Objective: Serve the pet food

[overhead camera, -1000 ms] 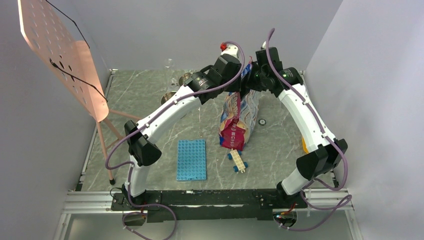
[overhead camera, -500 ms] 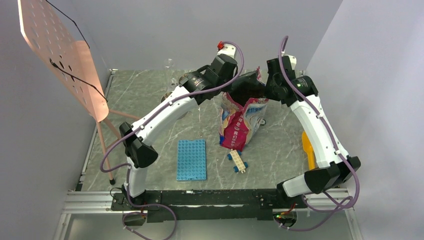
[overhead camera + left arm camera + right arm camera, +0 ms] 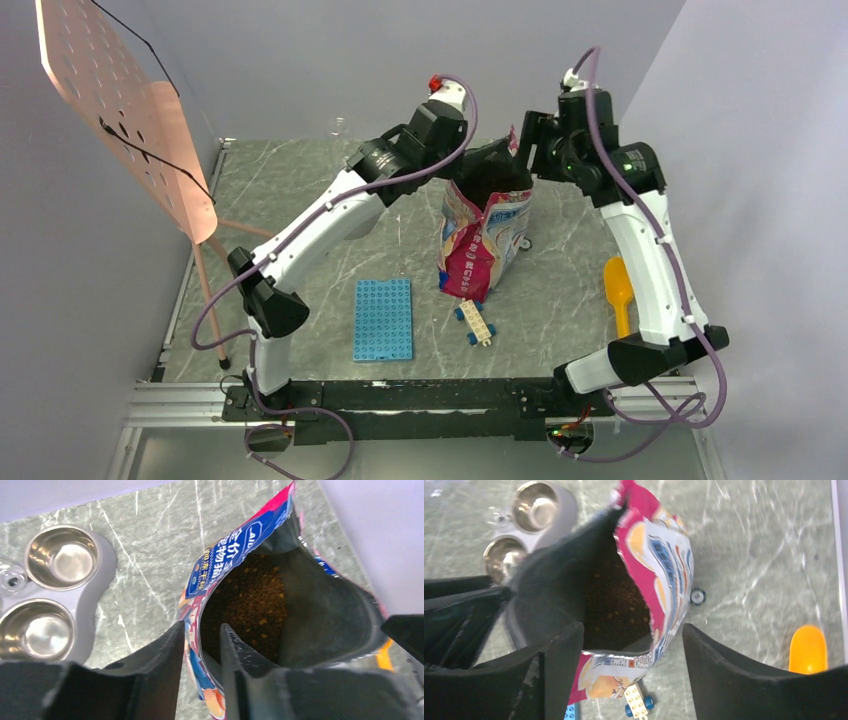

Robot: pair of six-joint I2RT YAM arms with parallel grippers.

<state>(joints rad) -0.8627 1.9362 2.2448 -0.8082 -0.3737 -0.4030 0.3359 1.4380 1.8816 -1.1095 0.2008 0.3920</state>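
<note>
Top external view: a glossy pink-red, white and blue cartoon-printed bag [image 3: 482, 240] stands upright near the middle of the grey marble-patterned bench [image 3: 280, 180], its top torn open. Both arms reach over it, the left tool [image 3: 454, 160] at the mouth's left side and the right tool [image 3: 528, 148] at its right.

Left wrist view: the pet food [image 3: 255, 605], a mass of tiny dark-brown pellets, lies deep inside the bag, well below the rim. The left tool straddles the near wall of the bag, one finger outside and one inside. Its jaws are only partly apart; the wall lies against the outer finger, and a dark gap separates it from the inner one, so no firm pinch shows. A shiny steel double bowl [image 3: 102, 575] sits on the bench to the left of the bag, both cups bare.

Right wrist view: the right tool [image 3: 633, 630] is spread wide over the bag's near corner. The folded rim lies between the fingers without touching the right-hand one, so nothing is gripped.

Near the right edge of the bench lies a yellow plastic scoop [image 3: 620, 290], well apart from the bag. A small toy car of pale bricks with blue wheels [image 3: 474, 320] rests just in front of the bag, and a flat blue studded plate [image 3: 383, 318] lies to its left.
</note>
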